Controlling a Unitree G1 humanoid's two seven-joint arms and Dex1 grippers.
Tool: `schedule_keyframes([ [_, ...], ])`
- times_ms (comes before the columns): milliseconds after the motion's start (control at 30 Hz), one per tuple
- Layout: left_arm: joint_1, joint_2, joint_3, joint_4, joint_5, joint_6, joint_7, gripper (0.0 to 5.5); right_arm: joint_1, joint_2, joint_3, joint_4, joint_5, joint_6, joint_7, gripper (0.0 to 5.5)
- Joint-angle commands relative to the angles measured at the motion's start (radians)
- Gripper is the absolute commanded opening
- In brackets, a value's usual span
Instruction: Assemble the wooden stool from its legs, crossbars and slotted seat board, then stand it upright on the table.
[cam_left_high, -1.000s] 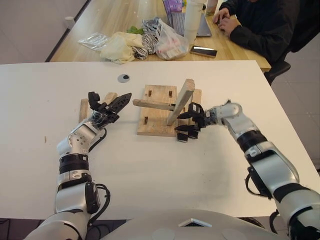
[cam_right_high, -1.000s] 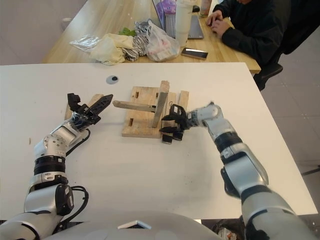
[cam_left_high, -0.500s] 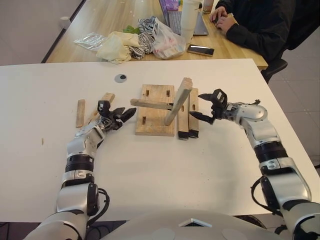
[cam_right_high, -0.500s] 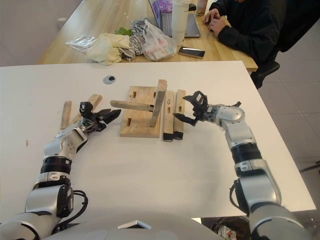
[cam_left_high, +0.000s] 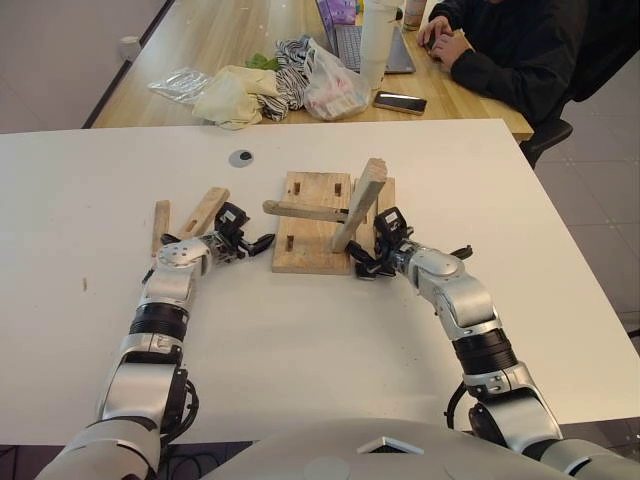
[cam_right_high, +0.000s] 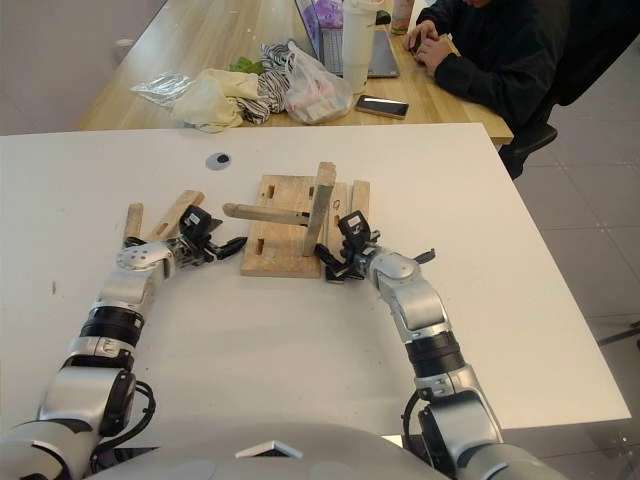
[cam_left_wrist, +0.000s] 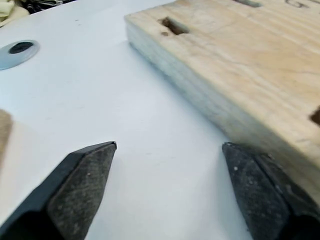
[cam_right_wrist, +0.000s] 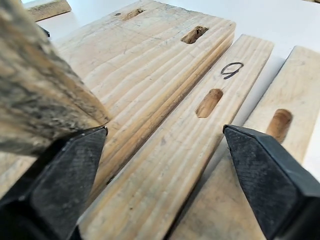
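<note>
Seat board (cam_left_high: 310, 225) is lying flat on the white table (cam_left_high: 300, 350). Its front right corner is sitting under the right gripper's (cam_left_high: 372, 250) spread fingers. The left gripper (cam_left_high: 252, 232), also spread, is sitting beside its left edge. A tilted leg (cam_left_high: 362, 200) is standing in it, carrying a crossbar (cam_left_high: 305, 210).

We see the seat board (cam_right_wrist: 150, 65) as pale bare wood, unvarnished and matt, its grain standing in fine ridges. The leg (cam_right_wrist: 40, 95) looks rougher, grey and fibrous at its end (weathered, perhaps). The two slats (cam_right_wrist: 180, 165) are the same raw timber. The left gripper (cam_left_wrist: 169, 145) has gritty, matt black pads (cam_left_wrist: 82, 187). The table (cam_left_wrist: 150, 115) is smooth and white.
</note>
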Motion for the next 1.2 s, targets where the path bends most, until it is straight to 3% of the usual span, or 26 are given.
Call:
schedule_keyframes([
  [33, -0.065, 0.047, 0.057, -0.005, -0.012, 0.001, 0.030, 3.90, 0.006, -0.019, 0.012, 0.018, 0.004, 0.193, 0.000, 3.50],
  [267, -0.060, 0.045, 0.108, -0.092, -0.043, 0.052, 0.051, 3.90, -0.053, -0.106, 0.014, 0.030, -0.011, 0.323, 0.026, 2.52],
  [400, -0.029, 0.029, 0.111, -0.151, -0.055, 0.080, 0.063, 3.90, -0.035, -0.169, 0.045, -0.011, -0.016, 0.346, 0.061, 2.25],
  [900, -0.030, 0.024, 0.115, -0.153, -0.068, 0.111, 0.061, 3.90, 0.005, -0.319, -0.023, -0.052, 0.006, 0.300, 0.113, 4.41],
  [967, -0.029, 0.022, 0.114, -0.154, -0.071, 0.112, 0.062, 3.90, -0.001, -0.301, -0.012, -0.054, 0.007, 0.294, 0.112, 4.41],
  [1200, -0.050, 0.011, 0.135, -0.188, -0.097, 0.088, 0.064, 3.90, 0.006, -0.282, 0.023, -0.048, -0.035, 0.229, 0.060, 3.51],
])
